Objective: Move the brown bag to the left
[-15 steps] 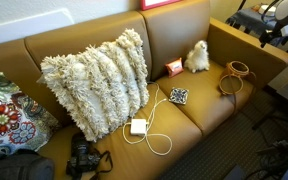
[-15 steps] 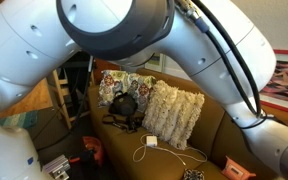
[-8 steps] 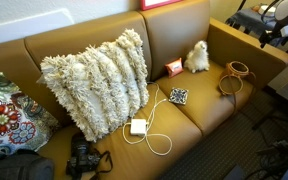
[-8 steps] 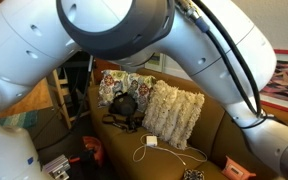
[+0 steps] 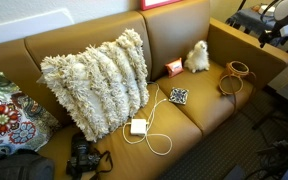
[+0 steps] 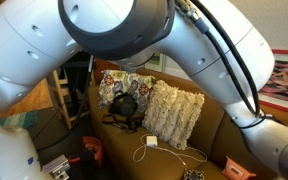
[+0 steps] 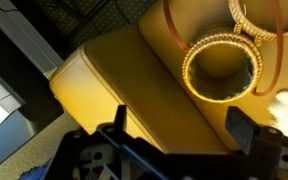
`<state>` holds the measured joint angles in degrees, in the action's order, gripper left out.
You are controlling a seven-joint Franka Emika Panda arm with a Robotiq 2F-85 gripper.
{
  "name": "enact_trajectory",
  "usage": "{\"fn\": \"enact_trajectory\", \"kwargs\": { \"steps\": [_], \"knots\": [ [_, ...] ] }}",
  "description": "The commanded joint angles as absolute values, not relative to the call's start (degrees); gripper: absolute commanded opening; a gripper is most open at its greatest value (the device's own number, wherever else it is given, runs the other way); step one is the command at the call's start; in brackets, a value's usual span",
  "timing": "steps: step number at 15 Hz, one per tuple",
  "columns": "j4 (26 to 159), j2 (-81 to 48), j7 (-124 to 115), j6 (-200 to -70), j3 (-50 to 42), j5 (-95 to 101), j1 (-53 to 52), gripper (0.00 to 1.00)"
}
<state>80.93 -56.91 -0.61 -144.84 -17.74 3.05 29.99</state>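
Note:
The brown bag (image 5: pixel 236 78) lies on the right sofa seat next to the armrest, its round ring rims facing up. In the wrist view its ring rims (image 7: pixel 221 70) fill the upper right, on the tan cushion. My gripper (image 7: pixel 182 125) is open and empty, above the armrest and apart from the bag, with its two dark fingers framing bare armrest just short of the nearer ring. Part of my arm (image 5: pixel 274 20) shows beyond the sofa's right armrest.
A white plush toy (image 5: pixel 197 56) and a small orange-red box (image 5: pixel 173 68) sit left of the bag. A patterned pad (image 5: pixel 178 96), a white charger with cable (image 5: pixel 139 127), a shaggy pillow (image 5: pixel 96 80) and a black camera (image 5: pixel 82 158) lie further left.

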Motion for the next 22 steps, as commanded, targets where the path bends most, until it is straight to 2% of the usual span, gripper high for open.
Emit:
{"fn": "enact_trajectory", "kwargs": {
  "steps": [1,11,15,16,22],
  "knots": [
    [80.2,-58.7,0.0,-146.0,-18.7,3.6,29.8,1.0],
    [79.8,-62.1,1.7,-146.6,-19.8,6.1,29.7,1.0],
    [79.3,-61.7,9.9,-139.4,-16.0,5.6,32.0,1.0],
    [72.6,-69.7,9.7,-138.3,-14.4,5.1,32.1,1.0],
    [60.4,-85.3,17.4,-138.5,-9.8,7.3,30.8,1.0]
  ]
}}
